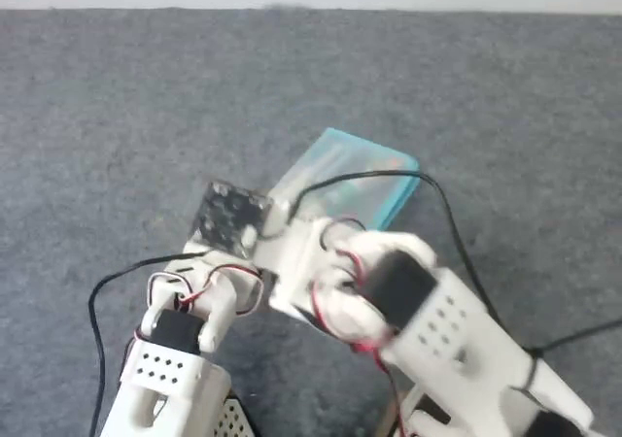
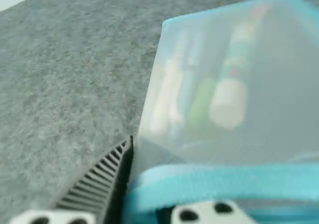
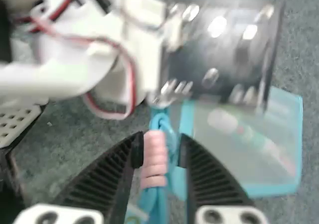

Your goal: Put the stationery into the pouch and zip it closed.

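The translucent pouch (image 1: 355, 170) with light blue edges lies on the grey mat, and both arms meet at its near end. In the left wrist view the pouch (image 2: 259, 59) holds several pens (image 2: 172, 94), a green marker (image 2: 202, 97) and a white-capped stick (image 2: 228, 103). My left gripper (image 2: 137, 152) is shut on the pouch's corner beside the blue zipper band (image 2: 224, 181), with one dark finger (image 2: 99, 184) showing. My right gripper (image 3: 158, 152) is partly open around the pink zipper pull (image 3: 152, 159) at the pouch's (image 3: 259, 149) blue zipper edge.
The grey felt mat (image 1: 117, 107) covers the table all round the pouch. The left arm's dark gripper plate (image 3: 224, 55) and its red and white wires (image 3: 107, 109) hang close above my right gripper. A black cable (image 1: 452, 233) loops over the pouch's right side.
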